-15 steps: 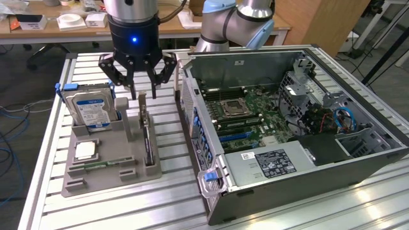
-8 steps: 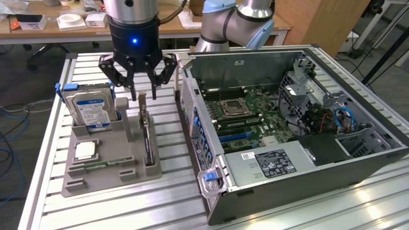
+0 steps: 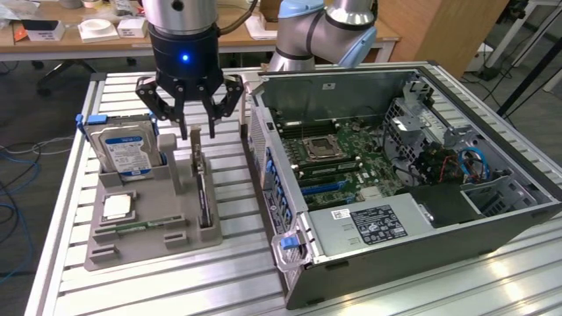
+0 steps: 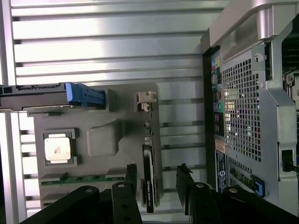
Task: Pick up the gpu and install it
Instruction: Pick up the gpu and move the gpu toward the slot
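The gpu [image 3: 204,194] stands on its long edge in a slot of the grey holder [image 3: 154,247], so the exterior view gives mostly its thin dark upper edge, and the flat face is hidden. In the wrist view the gpu [image 4: 149,172] is again seen edge-on, with the silver bracket [image 4: 145,100] at one end; the small print on the card is not possible to read. The gripper [image 3: 199,131] hangs just above the card with its black fingers [image 4: 131,177] spread wide, one on each side, with a gap to the card on both sides and nothing held. The upper part of the arm is cut off by the picture edge.

In the same holder are a hard drive [image 3: 127,150] standing upright, a processor [image 3: 117,206] lying flat and a narrow memory stick [image 3: 141,226]. The holder rests on a table [image 3: 176,289] of aluminium slats, just beside the open computer case [image 3: 378,164]. Behind the table stand wooden desks [image 3: 75,13], and cables [image 3: 18,155] lie on the floor at the exterior view's left
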